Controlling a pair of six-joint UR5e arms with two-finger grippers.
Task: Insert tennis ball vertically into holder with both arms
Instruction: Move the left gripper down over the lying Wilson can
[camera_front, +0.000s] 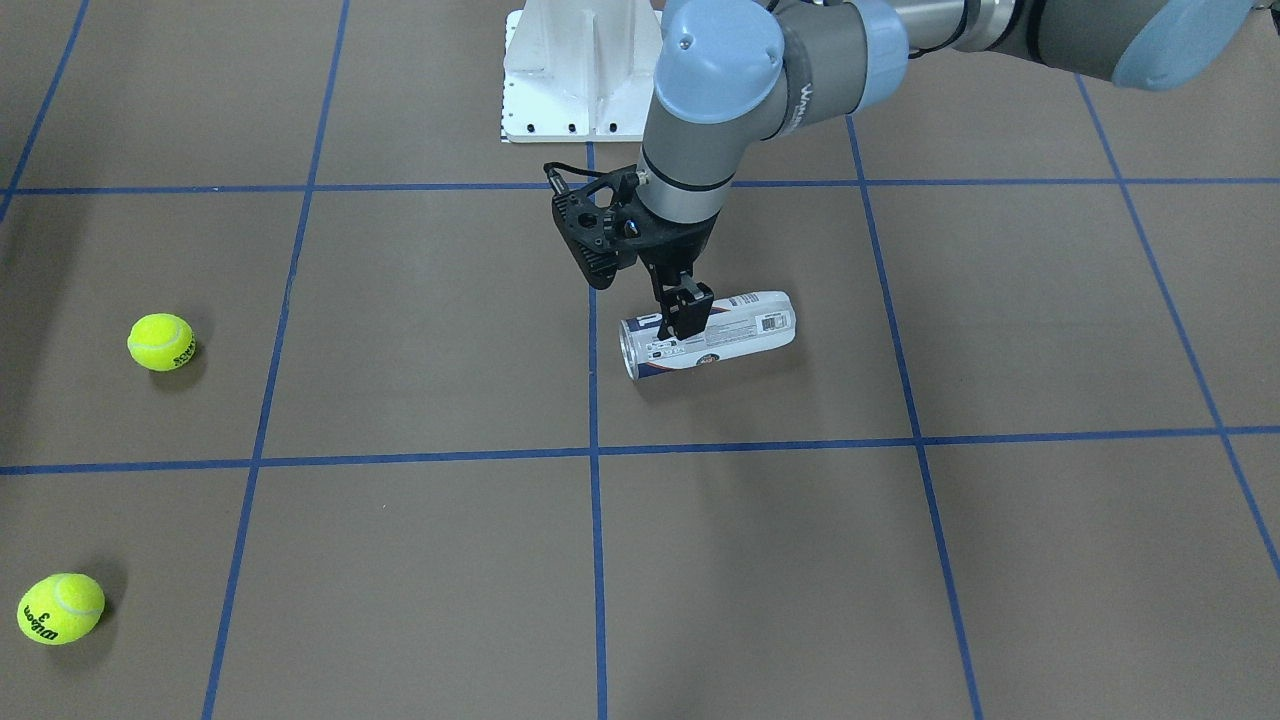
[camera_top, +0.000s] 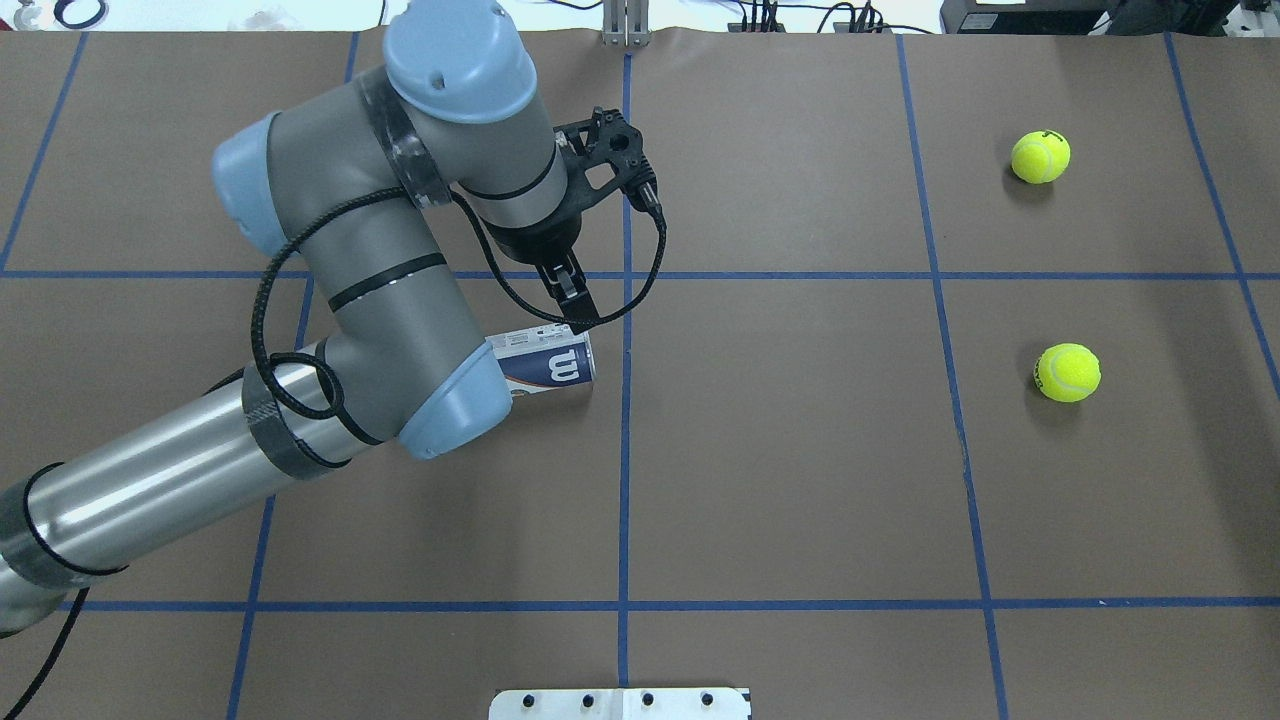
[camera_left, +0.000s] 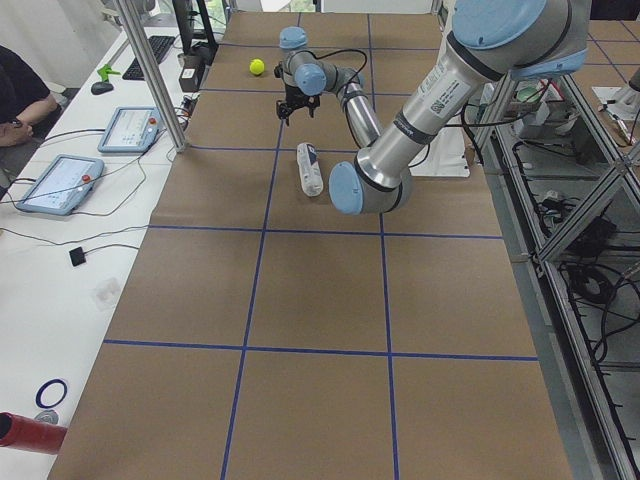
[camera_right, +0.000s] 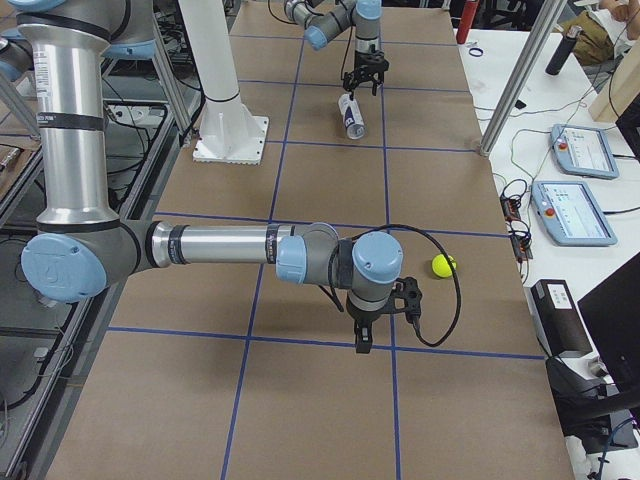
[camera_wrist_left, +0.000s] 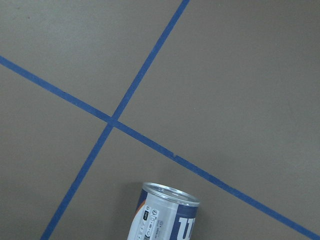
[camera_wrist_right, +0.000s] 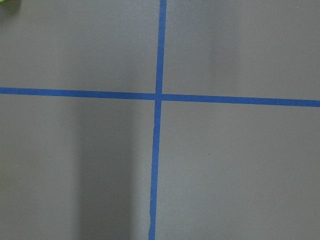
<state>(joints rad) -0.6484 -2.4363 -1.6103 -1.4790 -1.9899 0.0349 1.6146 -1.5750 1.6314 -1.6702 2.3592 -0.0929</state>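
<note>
Wilson tennis-ball can lies on its side midway between the worktop edges. Left tool hovers above it, fingers spread; right tool state cannot be told.

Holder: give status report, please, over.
Left hand open above holder, not gripping. Right hand over table, state unclear. Holder lies on its side. Nothing blocks it; tennis balls lie far off.
</note>
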